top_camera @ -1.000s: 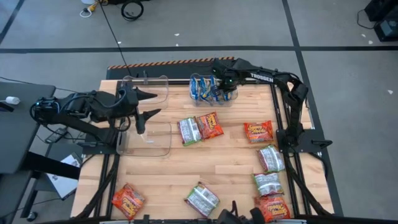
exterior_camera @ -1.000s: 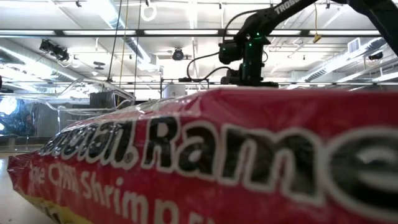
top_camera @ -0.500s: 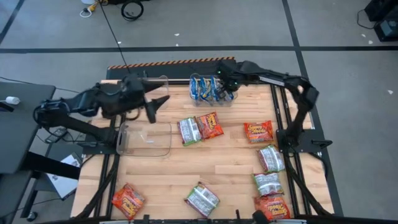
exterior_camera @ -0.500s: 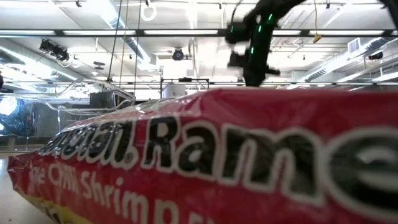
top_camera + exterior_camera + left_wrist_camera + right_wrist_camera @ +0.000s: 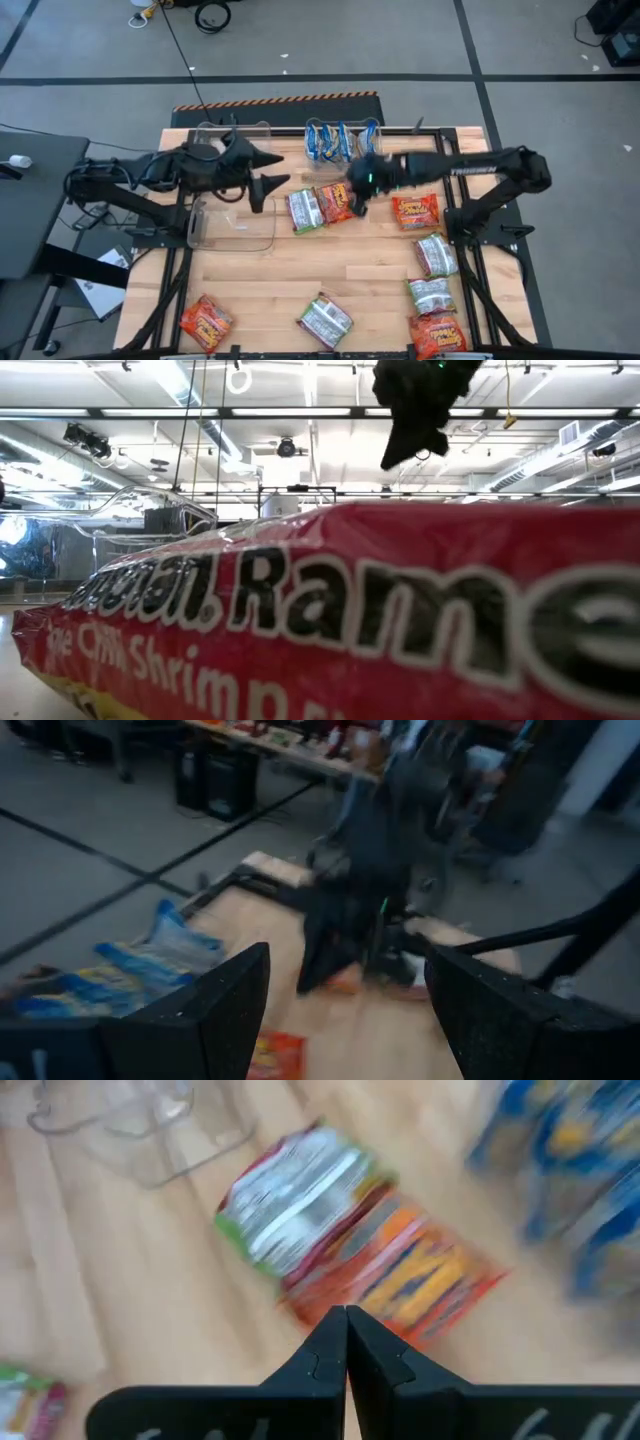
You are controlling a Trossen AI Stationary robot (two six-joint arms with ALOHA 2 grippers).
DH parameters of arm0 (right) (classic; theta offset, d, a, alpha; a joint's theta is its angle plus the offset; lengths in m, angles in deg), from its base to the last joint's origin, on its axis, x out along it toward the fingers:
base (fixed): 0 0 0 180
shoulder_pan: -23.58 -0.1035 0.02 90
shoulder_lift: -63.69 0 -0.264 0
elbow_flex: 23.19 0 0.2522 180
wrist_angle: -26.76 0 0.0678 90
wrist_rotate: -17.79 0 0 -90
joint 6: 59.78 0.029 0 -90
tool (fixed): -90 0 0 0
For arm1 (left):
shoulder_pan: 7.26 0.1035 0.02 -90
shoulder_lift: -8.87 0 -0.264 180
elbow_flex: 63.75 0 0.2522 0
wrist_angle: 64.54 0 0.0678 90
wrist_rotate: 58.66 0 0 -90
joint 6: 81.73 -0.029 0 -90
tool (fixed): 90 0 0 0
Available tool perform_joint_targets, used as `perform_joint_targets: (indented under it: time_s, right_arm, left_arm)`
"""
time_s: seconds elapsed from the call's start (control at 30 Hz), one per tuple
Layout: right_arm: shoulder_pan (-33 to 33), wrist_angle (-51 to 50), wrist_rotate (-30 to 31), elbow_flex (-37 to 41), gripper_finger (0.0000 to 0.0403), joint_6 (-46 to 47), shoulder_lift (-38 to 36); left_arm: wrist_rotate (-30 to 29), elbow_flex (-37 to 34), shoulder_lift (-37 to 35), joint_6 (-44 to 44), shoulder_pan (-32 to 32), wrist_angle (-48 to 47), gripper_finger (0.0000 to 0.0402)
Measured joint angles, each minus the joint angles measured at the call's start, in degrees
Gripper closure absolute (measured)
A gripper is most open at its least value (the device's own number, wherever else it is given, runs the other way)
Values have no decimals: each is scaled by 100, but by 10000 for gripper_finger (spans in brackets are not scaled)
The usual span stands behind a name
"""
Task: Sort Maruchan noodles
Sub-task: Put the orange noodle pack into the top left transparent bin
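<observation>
Maruchan noodle packets lie flat on the wooden table. At the middle an orange one [image 5: 338,201] sits beside a green-and-white one [image 5: 305,210]; both also show in the right wrist view [image 5: 410,1280] [image 5: 295,1205]. My right gripper [image 5: 355,197] hangs shut above the orange packet [image 5: 345,1330] and touches nothing. Blue-and-yellow packets [image 5: 335,143] stand in a clear bin at the far edge. My left gripper [image 5: 272,170] is open in the air over the left bins, its fingers pointing toward the right arm [image 5: 345,1010].
Two clear bins [image 5: 235,222] [image 5: 240,135] stand at the left. More packets lie at the right [image 5: 415,210] [image 5: 437,255] [image 5: 430,295] and along the near edge [image 5: 205,320] [image 5: 325,320] [image 5: 437,332]. One red packet [image 5: 320,610] fills the low view.
My right gripper has swung from over the far bin of blue packets toward the table's near edge, to above the orange and green pair, rolling as it went and staying shut. My left gripper has drifted toward the table's right and rolled, still open.
</observation>
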Motion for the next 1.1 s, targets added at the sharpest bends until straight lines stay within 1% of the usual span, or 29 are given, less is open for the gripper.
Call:
perform_joint_targets:
  time_s: [0.07,0.13,0.2,0.27,0.3,0.4,0.53,0.67,0.8,0.93,1.0,1.1]
  right_arm:
    - [-223,431,163,356,392,660,151]
    - [-259,1113,401,690,394,1130,463]
    - [-195,1908,643,919,395,1394,881]
    - [-115,2424,767,970,396,1536,1331]
    - [-83,2511,786,957,396,1620,1546]
    - [-104,2347,786,850,397,1792,2032]
    - [-424,2170,593,757,397,1966,2170]
    - [-863,1442,38,761,397,1954,1923]
    - [-1238,494,-200,816,394,1742,1373]
    - [-1499,137,-527,796,378,1715,534]
    - [-1666,-82,-680,798,365,1958,160]
    - [-2003,-628,-706,790,343,2577,-278]
  left_arm:
    - [4,0,4,14,-187,526,130]
    - [55,0,2,-189,-401,1259,130]
    - [245,7,17,-496,-598,1920,130]
    - [440,15,55,-652,-772,2327,130]
    - [497,14,58,-674,-867,2354,130]
    - [509,13,56,-640,-1159,2246,130]
    - [322,9,67,-367,-1590,1665,130]
    - [133,9,187,-125,-2004,1449,130]
    - [-32,9,370,-113,-2280,1217,130]
    - [-67,7,678,84,-2248,812,130]
    - [-75,4,824,188,-2154,731,130]
    - [10,4,1030,281,-2000,451,130]
